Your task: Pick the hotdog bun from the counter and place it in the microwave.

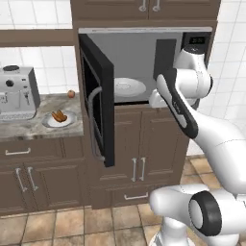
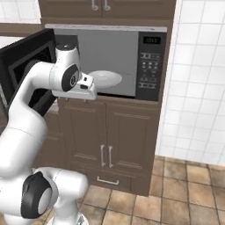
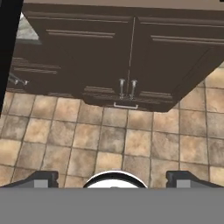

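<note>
Currently your gripper (image 3: 112, 178) hangs wide, empty, before the microwave (image 1: 139, 62); bun (image 1: 59, 116) sits near the surface (image 1: 29, 129) front edge.

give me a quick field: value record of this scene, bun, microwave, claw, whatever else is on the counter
bun: hotdog bun lying on a grey plate on the counter, untouched
microwave: microwave, door swung open, white plate inside with nothing on it
claw: claw open, holding nothing, pointed down at floor tiles before the lower cabinets
other items: coffee machine at left, small red-orange fruit by the wall
</note>
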Controlling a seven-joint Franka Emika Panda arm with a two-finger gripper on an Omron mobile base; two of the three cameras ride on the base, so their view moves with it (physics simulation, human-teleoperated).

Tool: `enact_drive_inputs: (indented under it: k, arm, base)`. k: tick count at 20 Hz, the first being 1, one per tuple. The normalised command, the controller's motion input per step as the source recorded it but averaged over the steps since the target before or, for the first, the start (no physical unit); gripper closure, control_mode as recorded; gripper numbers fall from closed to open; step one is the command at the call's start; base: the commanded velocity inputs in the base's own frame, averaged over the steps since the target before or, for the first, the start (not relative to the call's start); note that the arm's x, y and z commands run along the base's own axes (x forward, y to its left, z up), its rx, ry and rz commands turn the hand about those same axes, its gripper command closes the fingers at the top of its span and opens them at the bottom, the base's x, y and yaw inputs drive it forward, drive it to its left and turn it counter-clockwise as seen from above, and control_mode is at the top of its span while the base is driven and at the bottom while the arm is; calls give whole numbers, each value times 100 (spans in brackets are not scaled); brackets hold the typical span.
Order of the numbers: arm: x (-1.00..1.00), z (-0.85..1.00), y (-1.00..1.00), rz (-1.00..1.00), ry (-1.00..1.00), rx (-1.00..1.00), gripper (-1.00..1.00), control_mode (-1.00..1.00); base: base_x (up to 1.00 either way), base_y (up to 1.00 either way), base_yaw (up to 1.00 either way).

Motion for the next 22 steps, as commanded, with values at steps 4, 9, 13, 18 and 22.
enact_drive_inputs:
  k: [4, 9, 13, 18, 22]
  arm:
    - [0, 0, 0, 0, 0, 0, -100, 100]
    - [0, 0, 0, 0, 0, 0, -100, 100]
    - [0, 0, 0, 0, 0, 0, -100, 100]
    - [0, 0, 0, 0, 0, 0, -100, 100]
    - [0, 0, 0, 0, 0, 0, -100, 100]
  base:
    - [-88, -4, 9]
    - [-26, 0, 5]
    - [-16, 26, 2]
    - [-19, 99, 0]
    - [-20, 100, -3]
